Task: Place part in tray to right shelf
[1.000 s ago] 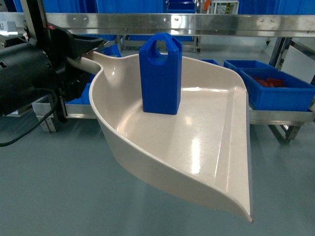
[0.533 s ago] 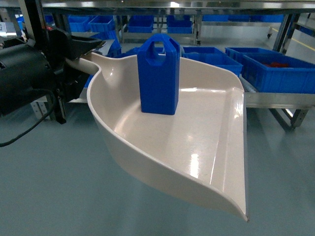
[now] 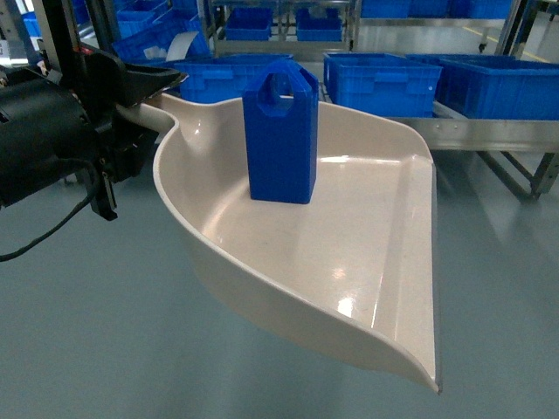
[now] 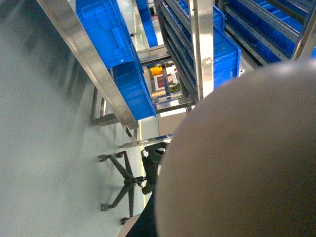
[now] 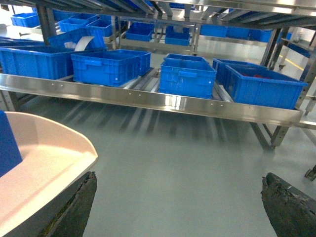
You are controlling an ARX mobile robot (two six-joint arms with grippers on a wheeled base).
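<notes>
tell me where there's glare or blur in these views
Head view: ceiling-light glare streaks on the tray; the part is sharp. Left wrist view: a blurred beige mass fills the lower right, floor at left smeared. Right wrist view: streaky reflections on the floor below the right shelf.

Tall solid-blue plastic block (image 3: 281, 131) with bevelled top and handle hole, upright on the rear floor of the wide beige plastic scoop tray (image 3: 349, 262); tray handle toward the left pincer, flat lip away. Stainless-steel roller shelf (image 5: 163, 101) beyond.
</notes>
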